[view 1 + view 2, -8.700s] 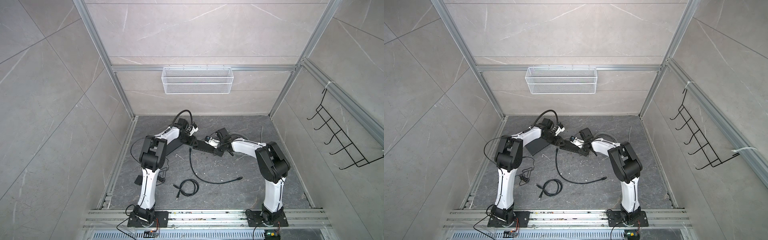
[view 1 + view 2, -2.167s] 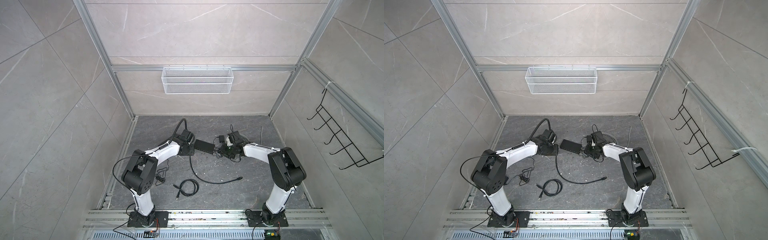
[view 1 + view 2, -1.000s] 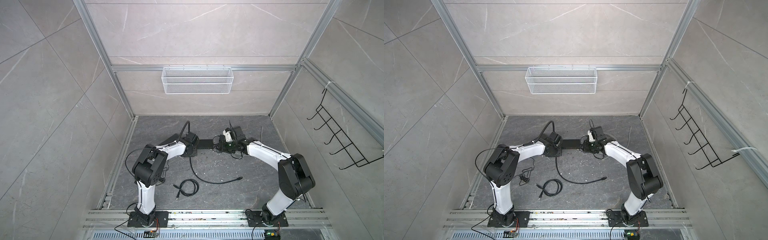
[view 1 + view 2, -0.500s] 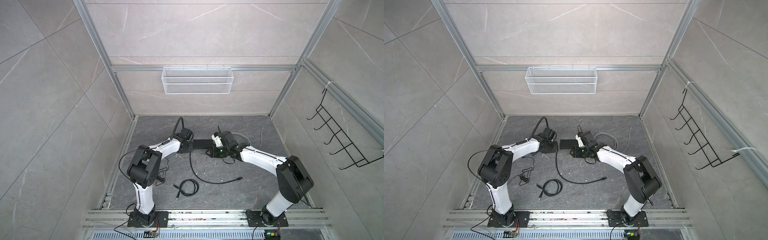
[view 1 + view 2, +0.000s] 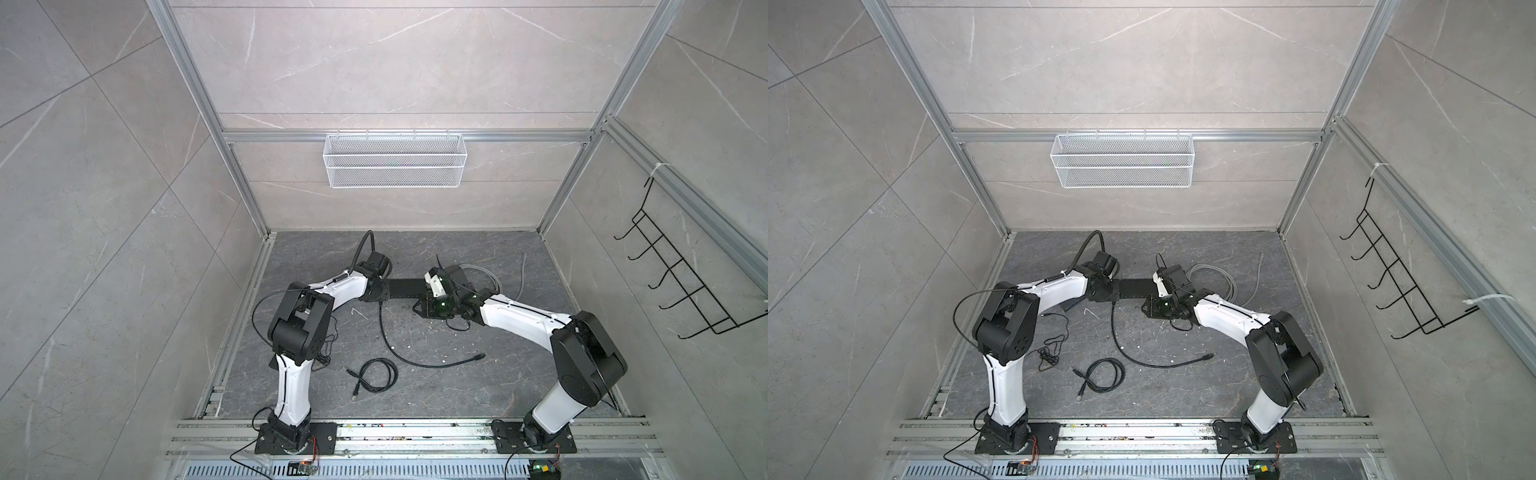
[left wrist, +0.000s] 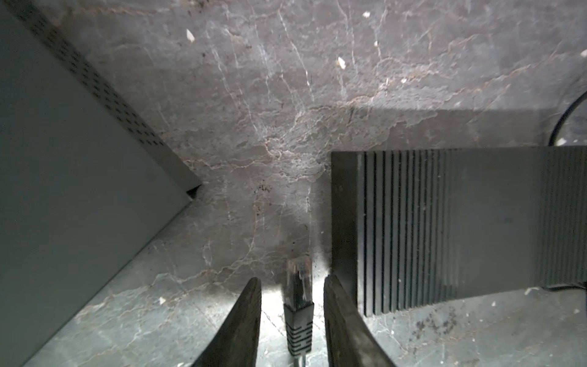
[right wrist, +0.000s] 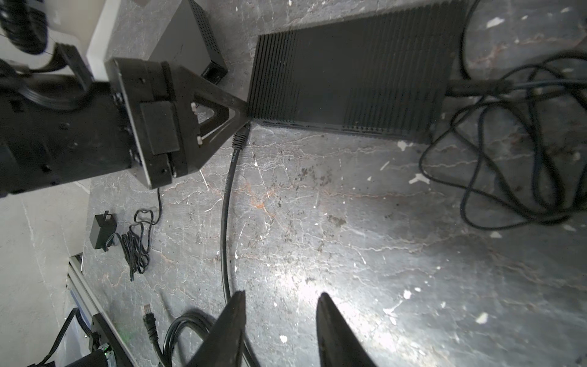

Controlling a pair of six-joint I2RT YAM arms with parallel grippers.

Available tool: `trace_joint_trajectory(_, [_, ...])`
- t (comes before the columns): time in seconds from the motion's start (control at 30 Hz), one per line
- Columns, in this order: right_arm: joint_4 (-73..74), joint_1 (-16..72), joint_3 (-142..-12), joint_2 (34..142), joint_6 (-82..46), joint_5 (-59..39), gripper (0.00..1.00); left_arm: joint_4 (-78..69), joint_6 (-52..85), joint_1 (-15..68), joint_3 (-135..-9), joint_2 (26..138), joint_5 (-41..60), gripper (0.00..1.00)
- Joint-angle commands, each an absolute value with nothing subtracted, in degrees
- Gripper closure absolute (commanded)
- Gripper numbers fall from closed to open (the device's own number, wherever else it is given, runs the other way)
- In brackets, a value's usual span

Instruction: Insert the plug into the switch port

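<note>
Lying between the parted jaws of the left end effector, the plug, a clear connector on a black boot, has bare worktop showing on either side of it. The jaws therefore straddle it open and do not visibly pinch it.

The plug points into the gap between a ribbed black box just beside it and a grey vented box further off. I take the grey one for the switch, since the right wrist view shows a dark recess like a port at its end.

The plug sits in no port, so the whole insertion is left to do: likely a firm grip, a turn toward that recess, then the push.

The right end effector is open and empty over bare worktop.

Around lie the plug's own black cable, a coiled black cable, a small adapter with its thin lead, and a tangle of thin cord by the ribbed box. That box's corner appears to touch the left end effector's tip and crowds any turn.
</note>
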State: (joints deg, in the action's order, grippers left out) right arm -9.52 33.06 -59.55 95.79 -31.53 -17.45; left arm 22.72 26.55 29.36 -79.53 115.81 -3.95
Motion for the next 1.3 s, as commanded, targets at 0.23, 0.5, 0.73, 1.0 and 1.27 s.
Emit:
trace_joint_trajectory(0.23, [-9.1, 33.4, -58.8, 95.9, -32.2, -16.6, 0.61, 26.5, 21.2, 32.8, -79.5, 116.8, -10.7, 0.64])
trace_joint_trajectory(0.5, [-12.0, 33.3, -58.5, 93.4, -29.4, -15.0, 0.6, 26.7, 22.3, 32.9, -78.3, 116.4, -11.1, 0.78])
trace_joint_trajectory(0.73, [-16.7, 33.3, -62.7, 93.8, -24.8, -12.3, 0.59, 20.3, 23.9, 32.7, -74.1, 109.4, -2.9, 0.87])
trace_joint_trajectory(1.0, [-15.8, 33.2, -65.7, 96.0, -24.3, -15.4, 0.59, 11.8, 25.5, 31.7, -68.0, 101.6, 7.8, 0.88])
trace_joint_trajectory(1.27, [-5.9, 30.3, -66.2, 98.3, -31.1, -23.0, 0.57, 2.7, 22.6, 31.7, -65.0, 100.0, 17.2, 0.88])
